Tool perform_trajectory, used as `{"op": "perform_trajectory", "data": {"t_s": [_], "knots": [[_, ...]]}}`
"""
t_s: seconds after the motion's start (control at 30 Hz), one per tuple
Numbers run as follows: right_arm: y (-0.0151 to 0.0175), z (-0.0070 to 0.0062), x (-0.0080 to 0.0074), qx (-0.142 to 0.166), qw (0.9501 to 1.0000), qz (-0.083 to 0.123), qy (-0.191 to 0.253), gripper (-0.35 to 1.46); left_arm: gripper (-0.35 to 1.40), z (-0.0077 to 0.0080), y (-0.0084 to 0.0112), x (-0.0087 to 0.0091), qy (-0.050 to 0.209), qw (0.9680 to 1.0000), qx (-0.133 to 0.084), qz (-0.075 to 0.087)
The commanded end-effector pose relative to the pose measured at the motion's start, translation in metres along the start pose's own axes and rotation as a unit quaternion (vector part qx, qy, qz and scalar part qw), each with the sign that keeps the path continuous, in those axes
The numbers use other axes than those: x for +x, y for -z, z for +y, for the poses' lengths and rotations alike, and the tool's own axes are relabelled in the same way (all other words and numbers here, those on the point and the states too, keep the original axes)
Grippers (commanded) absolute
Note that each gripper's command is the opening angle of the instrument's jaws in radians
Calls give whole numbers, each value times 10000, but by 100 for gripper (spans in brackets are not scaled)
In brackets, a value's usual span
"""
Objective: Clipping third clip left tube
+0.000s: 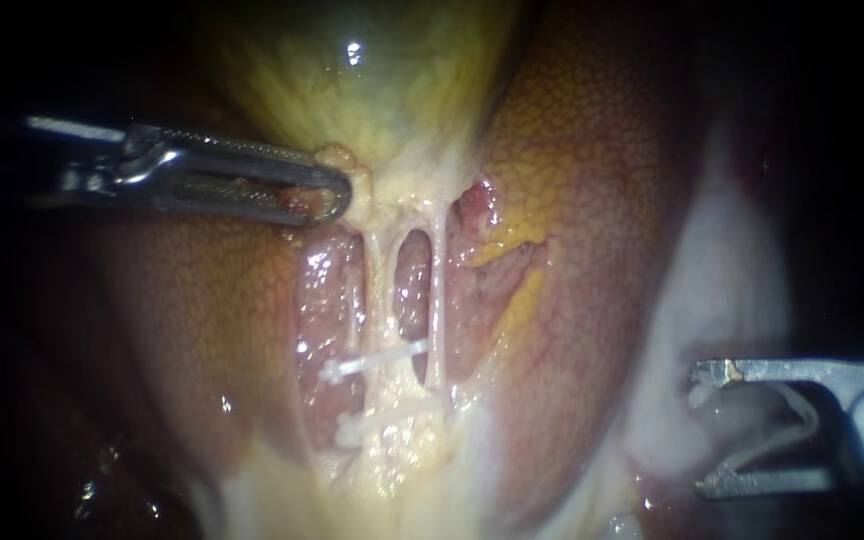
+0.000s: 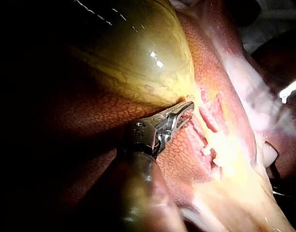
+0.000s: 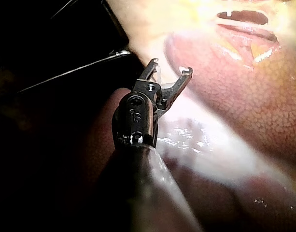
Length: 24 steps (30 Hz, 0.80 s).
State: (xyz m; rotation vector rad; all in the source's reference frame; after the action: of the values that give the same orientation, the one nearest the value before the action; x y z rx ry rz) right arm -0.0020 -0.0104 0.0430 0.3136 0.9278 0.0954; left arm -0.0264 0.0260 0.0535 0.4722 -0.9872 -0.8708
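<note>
Two pale tubes run down from the gallbladder (image 1: 352, 70): the left tube (image 1: 377, 275) and the right tube (image 1: 439, 300). One white clip (image 1: 372, 362) crosses the left tube, and a second clip (image 1: 362, 430) sits lower on it. My left instrument (image 1: 330, 195) is shut on tissue at the gallbladder's neck, which also shows in the left wrist view (image 2: 185, 112). My right instrument (image 1: 700, 430) stays far right of the tubes. Its jaws stand wide apart, holding a white clip (image 1: 802, 415) that touches both. The right wrist view shows the same jaws (image 3: 172, 68).
Liver (image 1: 182, 320) lies on both sides of the opened bed around the tubes. Pale whitish tissue (image 1: 722, 290) lies between my right instrument and the tubes. Wet yellow fat (image 1: 402, 450) sits below the lower clip.
</note>
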Motion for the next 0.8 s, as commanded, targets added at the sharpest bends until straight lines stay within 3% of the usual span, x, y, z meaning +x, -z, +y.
{"op": "perform_trajectory", "data": {"t_s": [0.03,0.2,0.33,0.6,0.8], "knots": [[0,0,0,1,10000,1,2,48,-35,0,0,0,1,10000,1,1],[0,0,0,1,10000,1,2,48,-35,-2,8,-5,15,10000,10,8],[0,0,0,15,10000,7,2,48,-35,-5,30,-17,48,10000,-48,3],[0,1,-1,29,10000,12,2,48,-35,-3,75,-38,122,9995,-204,-183],[-1,2,0,98,9999,38,1,47,-35,-3,83,-41,140,9994,-227,-200]]}}
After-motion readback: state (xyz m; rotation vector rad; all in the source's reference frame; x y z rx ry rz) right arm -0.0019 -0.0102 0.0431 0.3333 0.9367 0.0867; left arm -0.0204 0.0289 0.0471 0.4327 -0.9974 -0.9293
